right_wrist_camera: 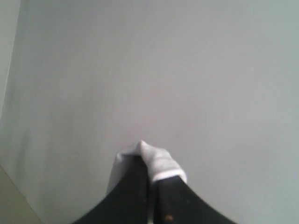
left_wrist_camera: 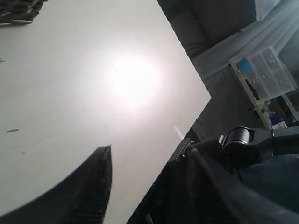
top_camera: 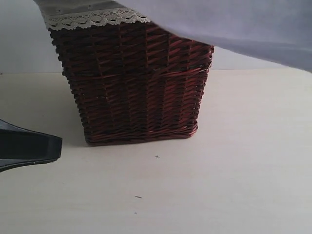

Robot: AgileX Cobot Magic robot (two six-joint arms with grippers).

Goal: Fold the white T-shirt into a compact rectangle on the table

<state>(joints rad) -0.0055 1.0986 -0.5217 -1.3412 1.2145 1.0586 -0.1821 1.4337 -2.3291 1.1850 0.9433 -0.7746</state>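
Observation:
The white T-shirt [right_wrist_camera: 196, 70] shows in the right wrist view as a small bunch at the fingertips. My right gripper [right_wrist_camera: 149, 169] is shut on a small fold of it [right_wrist_camera: 158, 158]. In the exterior view the T-shirt [top_camera: 243, 27] hangs across the top right, over the basket's far corner; the right gripper is out of that view. No lettering or tag shows. My left gripper [left_wrist_camera: 150, 151] is open above the pale table [left_wrist_camera: 70, 84], near its edge, with nothing between its fingers. One of its dark fingers [top_camera: 29, 146] shows low at the left of the exterior view.
A dark red wicker basket [top_camera: 136, 87] with white lace trim [top_camera: 92, 19] stands on the table [top_camera: 234, 161] at centre. Small dark scuffs [top_camera: 138, 197] mark the top. Past the table edge are a dark arm base [left_wrist_camera: 240, 144] and a shelf with a clear box [left_wrist_camera: 268, 70].

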